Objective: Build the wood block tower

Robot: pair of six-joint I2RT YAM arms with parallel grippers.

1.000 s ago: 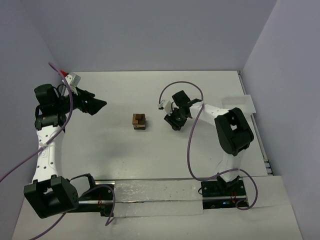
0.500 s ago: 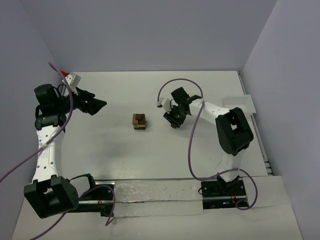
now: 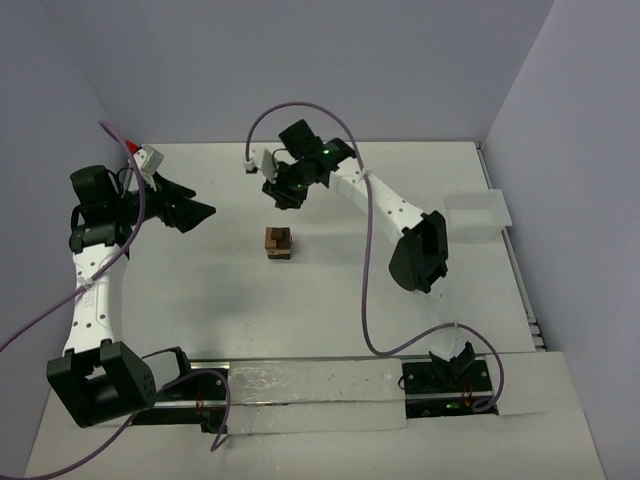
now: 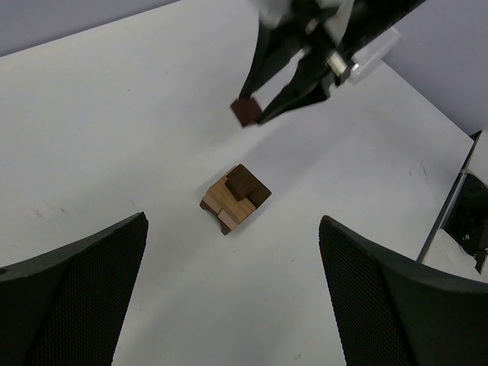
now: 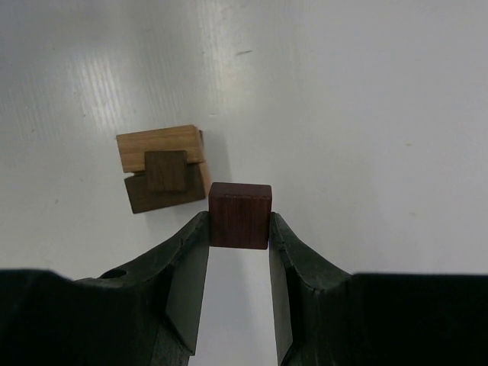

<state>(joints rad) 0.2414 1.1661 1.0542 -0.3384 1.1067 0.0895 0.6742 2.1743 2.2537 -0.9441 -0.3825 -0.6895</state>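
Wood grain shows on the wood block tower, its tan and dark brown faces sanded matt, the reddish-brown block equally dull in the smooth black plastic of the right gripper, the left gripper showing finely dimpled black pads, the white table faintly glossy.

I see the wood block tower sitting on the white table: tan and darker blocks laid side by side, with one small dark brown cube on top. A reddish-brown cube sits pinched squarely in the right gripper, near the tower but not touching it.
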